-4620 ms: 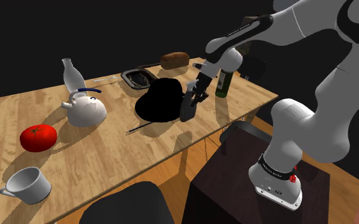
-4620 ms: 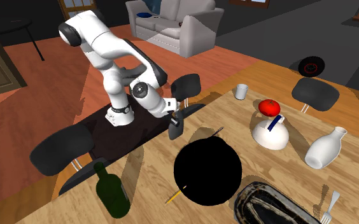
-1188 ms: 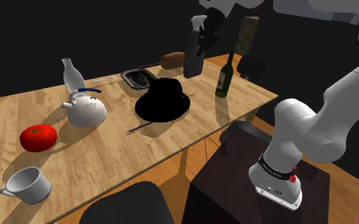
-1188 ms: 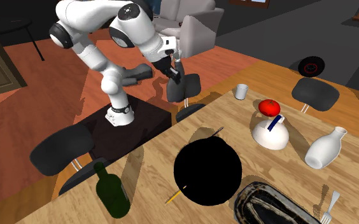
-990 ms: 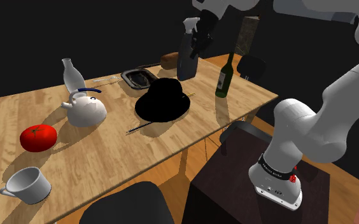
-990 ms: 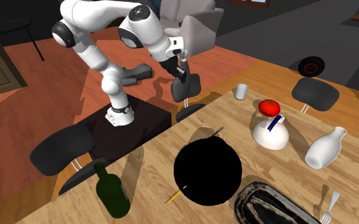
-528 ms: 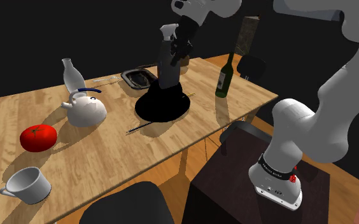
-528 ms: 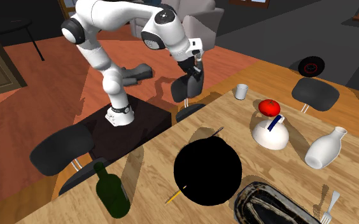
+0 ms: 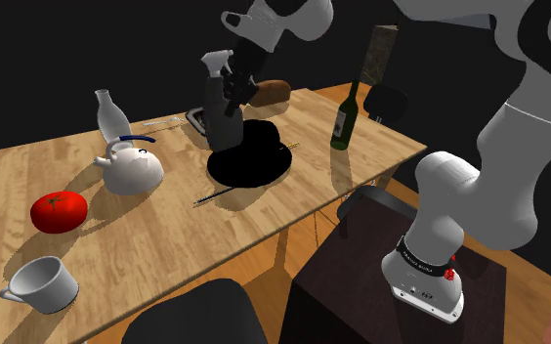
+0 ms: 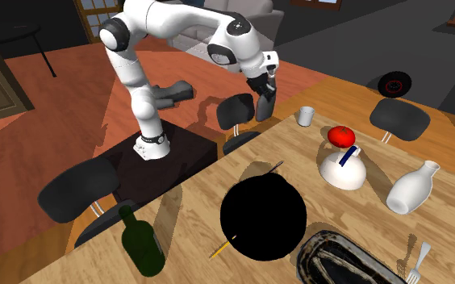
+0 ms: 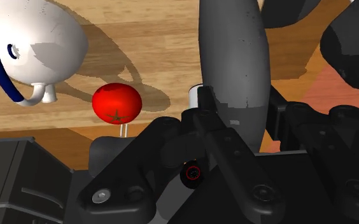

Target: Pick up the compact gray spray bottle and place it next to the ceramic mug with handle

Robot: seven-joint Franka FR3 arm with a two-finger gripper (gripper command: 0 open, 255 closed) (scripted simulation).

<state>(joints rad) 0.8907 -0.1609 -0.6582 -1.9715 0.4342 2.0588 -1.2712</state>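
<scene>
My gripper (image 9: 234, 90) is clenched on the dark gray spray bottle (image 9: 223, 122), held aloft over the wooden table (image 9: 264, 210). The second exterior view puts it near the mug (image 10: 305, 116). The wrist view looks past it to a tomato (image 11: 116, 102) and white teapot (image 11: 35, 38) (both below). Since half a second ago it has travelled toward the shoulder view's left.

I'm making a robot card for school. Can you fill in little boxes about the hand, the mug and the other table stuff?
Hand: shut on the spray bottle
Spray bottle: dark gray, held in the air above the table
Mug: pale gray, near a table corner, close to the tomato
Also on table: white teapot, green bottle, white vase
Placing: not yet done
</scene>
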